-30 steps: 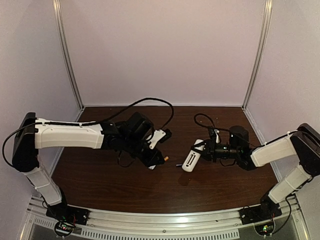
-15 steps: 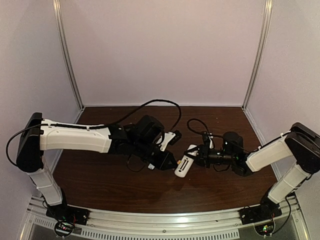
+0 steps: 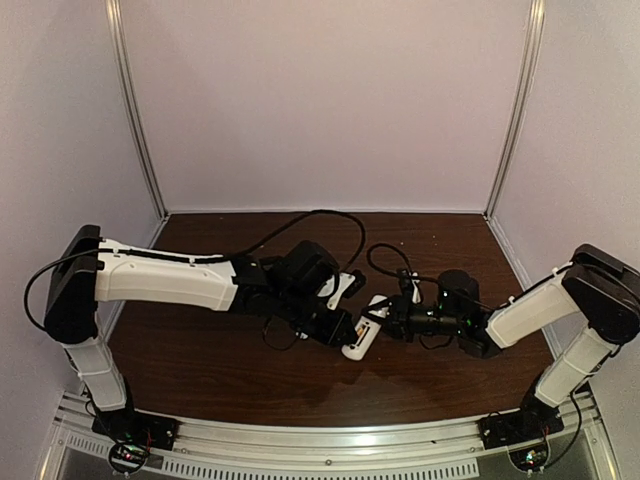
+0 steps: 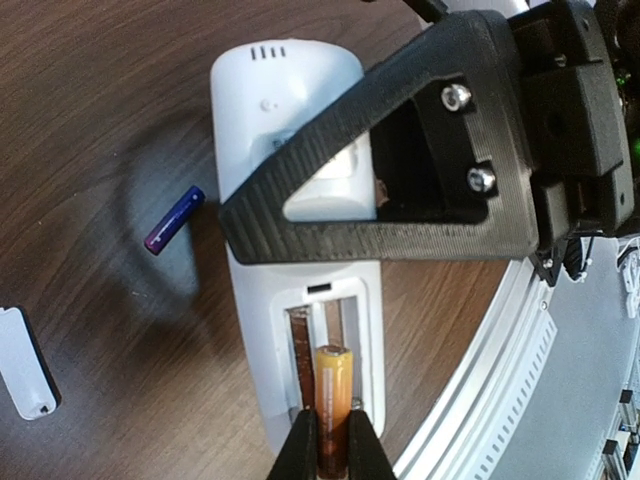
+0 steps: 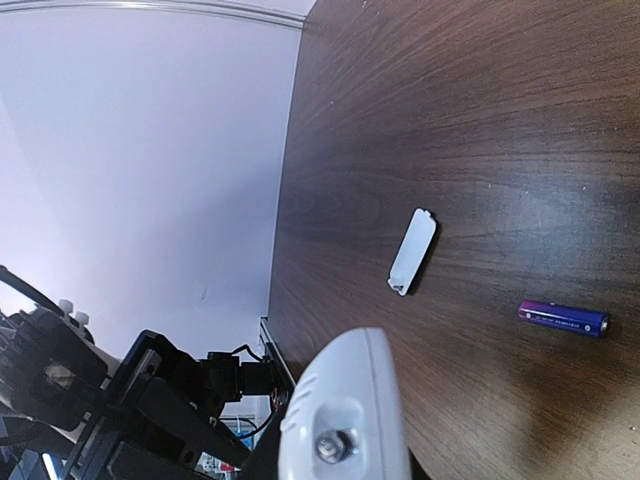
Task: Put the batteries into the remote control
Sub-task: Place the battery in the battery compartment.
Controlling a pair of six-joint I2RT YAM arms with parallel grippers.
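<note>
My right gripper (image 3: 388, 320) is shut on the white remote control (image 4: 288, 120), holding it above the table with its open battery recess (image 4: 335, 330) facing the left wrist camera. One black finger (image 4: 330, 215) crosses the remote's back. My left gripper (image 4: 333, 420) is shut on the orange battery (image 4: 334, 385). The battery's tip lies over the right slot of the recess; whether it touches is unclear. The dark purple-blue battery (image 5: 563, 318) lies loose on the table, just left of the remote in the left wrist view (image 4: 173, 220).
A small white battery cover (image 5: 412, 251) lies flat on the dark wood table (image 3: 250, 385), beyond the purple battery. The table's metal front rail (image 4: 500, 380) runs along the front edge, well in front of the remote. Pale walls (image 3: 320, 100) enclose the sides and back.
Both arms have closed in toward the table's middle. The right gripper carried the remote leftward, and the left gripper brought the orange battery rightward onto the recess.
</note>
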